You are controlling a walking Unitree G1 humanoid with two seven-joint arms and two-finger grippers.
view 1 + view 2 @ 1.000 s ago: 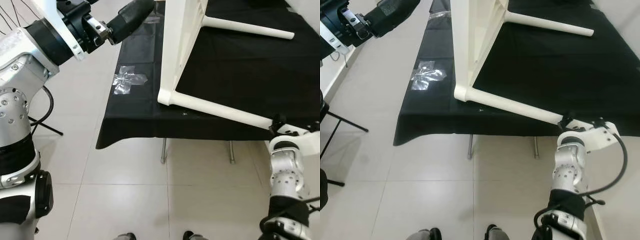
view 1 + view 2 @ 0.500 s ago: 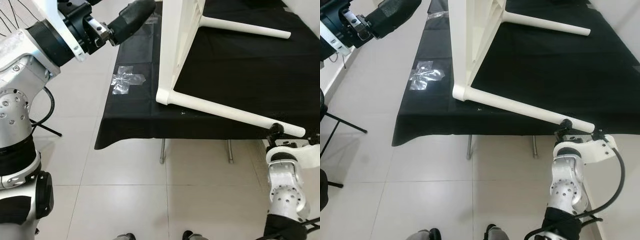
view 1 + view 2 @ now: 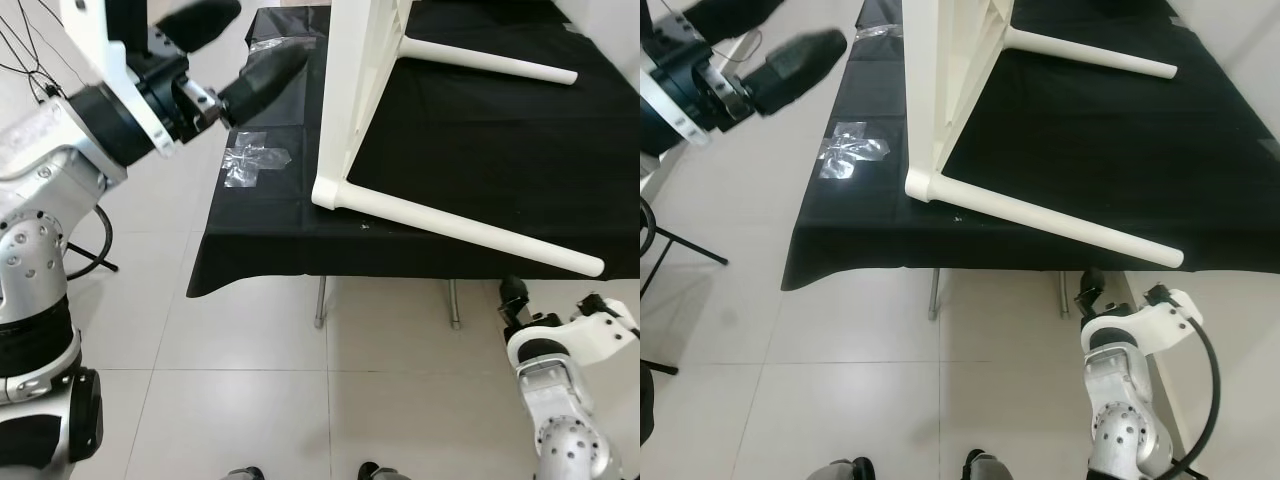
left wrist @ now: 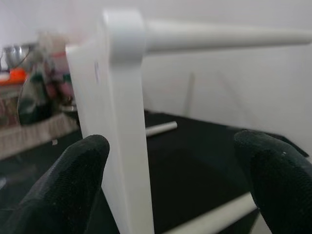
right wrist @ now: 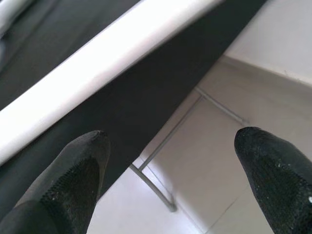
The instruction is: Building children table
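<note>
At the upper left of the head view, I am holding my left gripper (image 3: 235,50) up with its textured black fingers spread wide, gripping nothing. The white children's table (image 3: 352,110) is standing on edge at top centre on the black cloth-covered table (image 3: 260,240), its smooth flat top upright. Its round, smooth legs (image 3: 470,232) are pointing toward the right, long axes running across the cloth. At the lower right, my right gripper (image 5: 170,161) is hanging below the cloth's edge, fingers wide apart and empty.

Matt black cloth (image 3: 480,150); smooth white table legs (image 3: 470,230); glossy floor tiles (image 3: 250,400).
</note>
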